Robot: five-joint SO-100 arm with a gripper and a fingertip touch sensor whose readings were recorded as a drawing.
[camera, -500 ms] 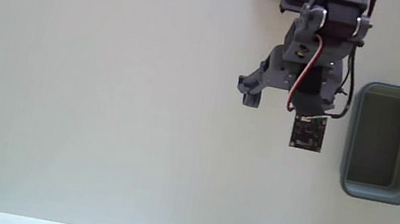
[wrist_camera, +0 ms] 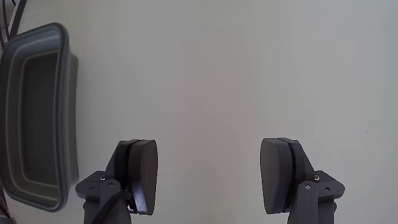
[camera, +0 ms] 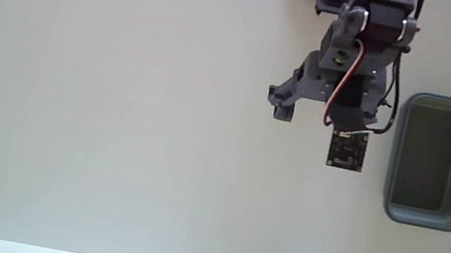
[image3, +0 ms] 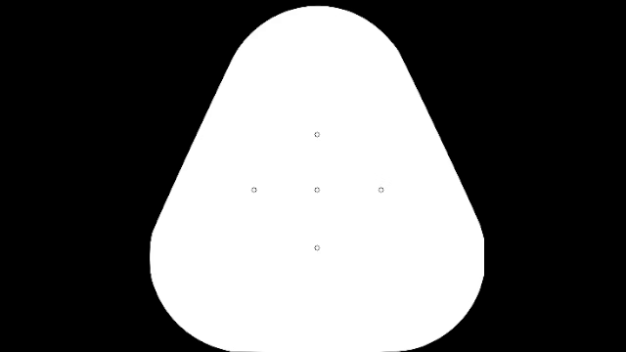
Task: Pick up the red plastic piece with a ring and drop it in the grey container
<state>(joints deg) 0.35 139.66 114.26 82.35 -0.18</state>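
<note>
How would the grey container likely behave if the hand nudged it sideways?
The grey container looks like thin moulded plastic, so probably light and apt to slide on the smooth white table. Its low, wide shape makes tipping unlikely. It appears empty, adding no weight.

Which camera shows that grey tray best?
The fixed view: the whole tray is seen from above, rim and inside, right of the arm. The wrist view catches it only at the left edge, partly cut off, beside the open claw.

Grey arm (camera: 360, 48) reaching from the table's top edge in the fixed view, gripper (wrist_camera: 208, 171) spread wide, nothing between its fingers (wrist_camera: 142, 174).
</note>
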